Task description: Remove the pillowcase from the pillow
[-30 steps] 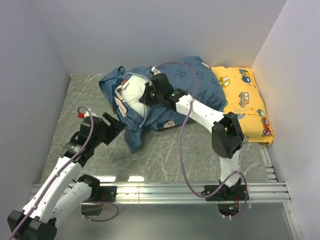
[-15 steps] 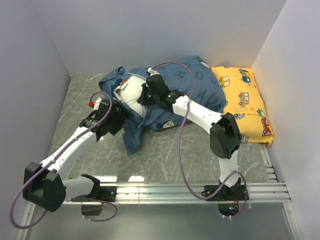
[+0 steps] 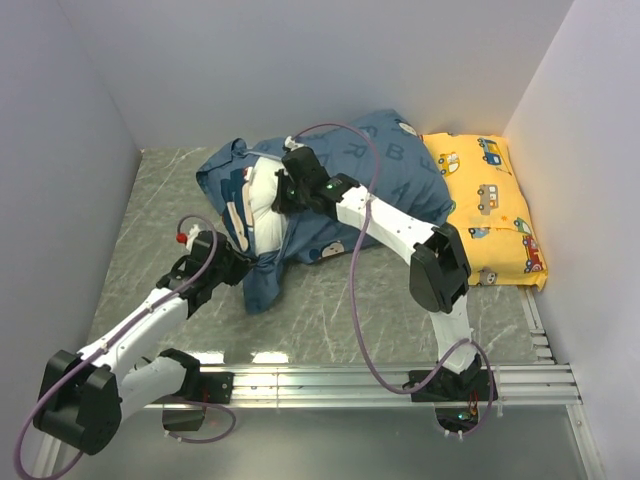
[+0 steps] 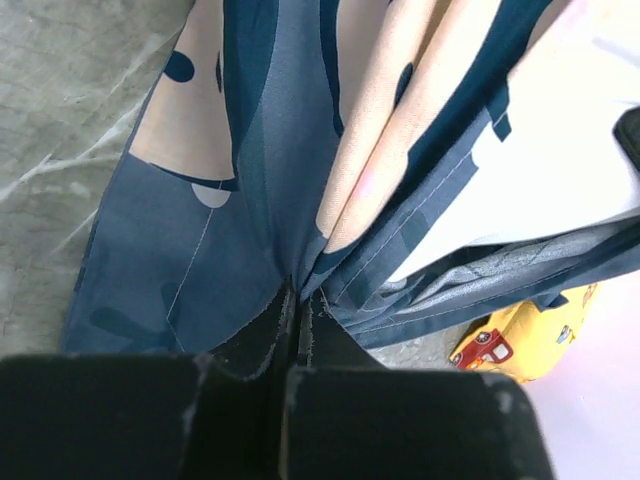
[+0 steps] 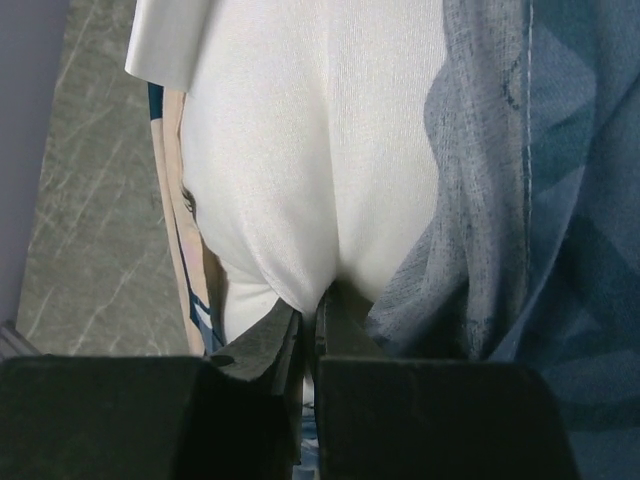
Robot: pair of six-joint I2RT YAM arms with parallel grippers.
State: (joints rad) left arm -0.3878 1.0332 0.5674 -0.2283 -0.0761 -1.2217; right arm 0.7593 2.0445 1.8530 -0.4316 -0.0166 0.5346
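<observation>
The dusty-blue pillowcase (image 3: 385,165) lies at the back of the table, its open end towards the left. There the white pillow (image 3: 262,200) bulges out of it. My left gripper (image 3: 244,268) is shut on the pillowcase's lower front edge; the left wrist view shows the folds of the pillowcase (image 4: 260,150) gathered into the closed left gripper (image 4: 300,292). My right gripper (image 3: 276,190) is at the case's mouth. The right wrist view shows the right gripper (image 5: 312,300) shut on a pinch of the white pillow (image 5: 320,150), with the pillowcase (image 5: 510,200) to its right.
A yellow car-print pillow (image 3: 490,200) lies against the right wall, touching the blue case; part of the yellow pillow (image 4: 520,330) shows in the left wrist view. Grey walls enclose the table on three sides. A metal rail (image 3: 330,380) runs along the near edge.
My left arm reached in to the pillowcase's front edge with its gripper open, then closed on the fabric and drew back a little. My right gripper shifted slightly left with the pillow.
</observation>
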